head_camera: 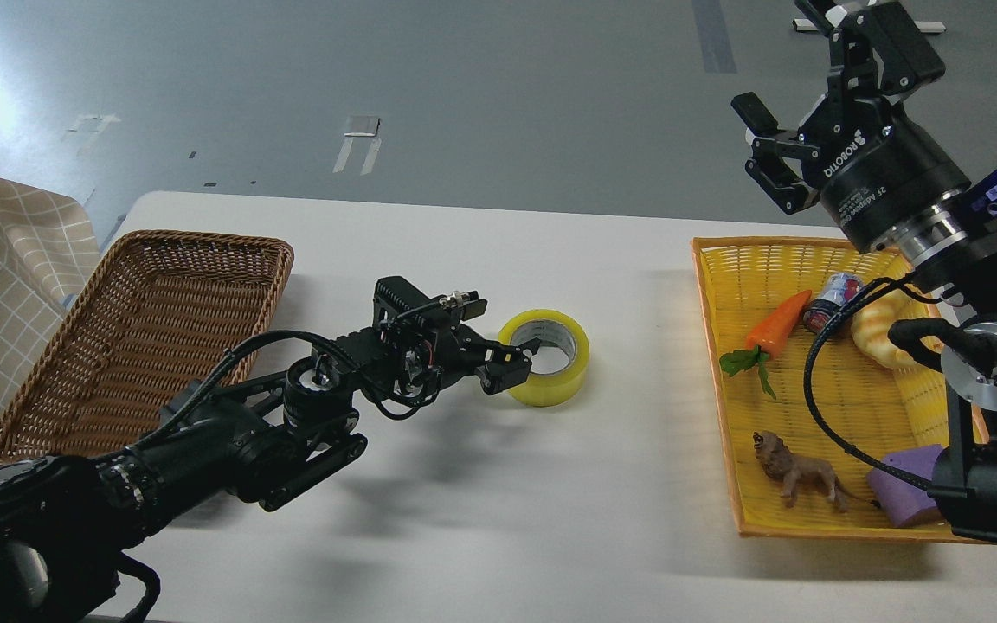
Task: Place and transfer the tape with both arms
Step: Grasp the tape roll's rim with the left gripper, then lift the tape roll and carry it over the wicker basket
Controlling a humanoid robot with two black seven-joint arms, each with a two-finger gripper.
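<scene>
Black left pincer (520, 363) sits at the tape's (545, 357) left rim, one finger over the core, jaws apart, not yet clamped. Tape lies flat mid-tabletop (464, 519). My right pincer (767, 151) hangs released, far right.

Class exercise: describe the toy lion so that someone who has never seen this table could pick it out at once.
Start at the white table, then go to the yellow basket on its right side. The toy lion stands in the basket's near part, beside a purple block. It is the only brown, four-legged animal there; the carrot and other items lie farther back.
</scene>
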